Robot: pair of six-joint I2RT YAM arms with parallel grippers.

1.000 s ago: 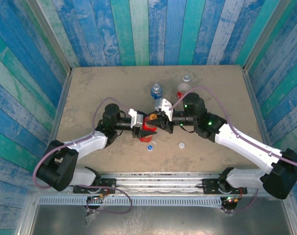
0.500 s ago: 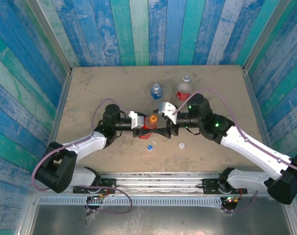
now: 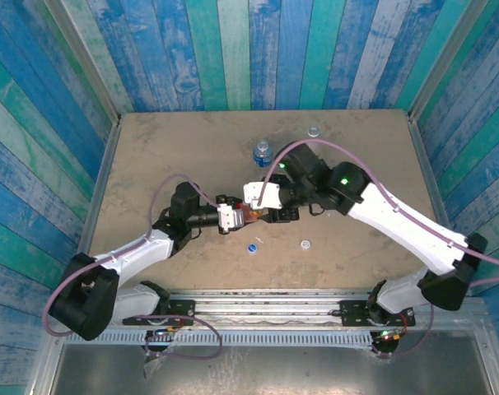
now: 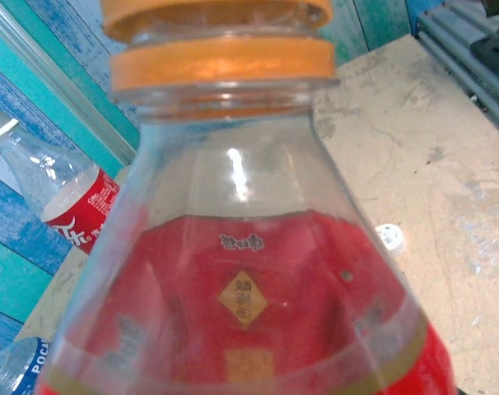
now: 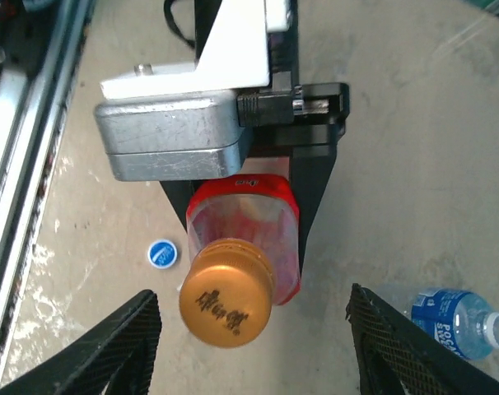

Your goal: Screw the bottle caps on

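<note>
Pinching the red bottle [image 5: 248, 234] across its body, the left gripper [image 3: 235, 216] is seen near the middle of the table [image 3: 151, 156], its jaws pressed against the bottle's two sides. The bottle's long axis is held at a clear tilt. Its neck is pointed up toward the right wrist camera, so the orange cap [image 5: 226, 303] is viewed almost flat from above. Whether the base is resting on the table cannot be told.

In the left wrist view the cap is seated on the neck just above the orange collar ring [image 4: 223, 62], and a yellow diamond mark [image 4: 242, 298] is shown facing that camera.

The right gripper [image 5: 254, 329] is hung directly over the bottle with its jaws spread. One mesh-faced finger [image 5: 109, 346] is placed on each side of the cap, and neither is touching it.

The blue cap [image 3: 252, 246] and the white cap [image 3: 305, 243] are left lying on the table nearer the arm bases. The blue-label bottle [image 3: 263, 151] is placed farther back. The red-label bottle [image 4: 76, 210] is seen beyond the held one.
</note>
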